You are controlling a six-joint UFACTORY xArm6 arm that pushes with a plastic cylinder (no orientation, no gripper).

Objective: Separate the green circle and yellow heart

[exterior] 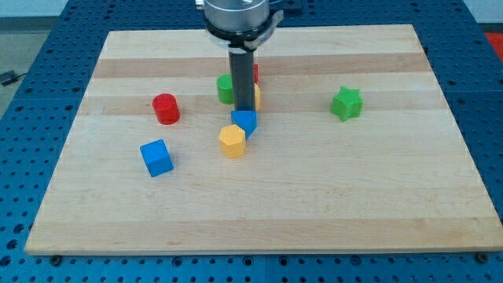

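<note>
Green circle (225, 88): a round green block at the view's upper middle, its right part hidden behind the rod; only its left side shows.
Yellow heart (257, 97): a thin yellow sliver showing just right of the rod, so its heart shape cannot be made out; it sits across the rod from the green circle, and whether the two touch is hidden.
Tool: no jaws here, only a straight dark rod (243, 79) under a round metal mount at the view's top; nothing is clamped or held.
My tip (244, 109): down at the table between the green circle and the yellow sliver, right above the small blue block.
Green blocks, count: two, the circle and a green star (346, 103) well apart at the view's right.
Yellow blocks, count: two, the heart sliver and a yellow hexagon (232, 141) below the tip.
Blue blocks, count: two, a small blue block (244, 121) touching the hexagon's upper right, and a blue cube (156, 157) at the lower left.
Red blocks, count: two, a red cylinder (166, 108) left of the circle, and a red edge (255, 72) peeking out behind the rod, shape unclear.
Table (314, 196): a pale wooden board on a blue perforated base.
</note>
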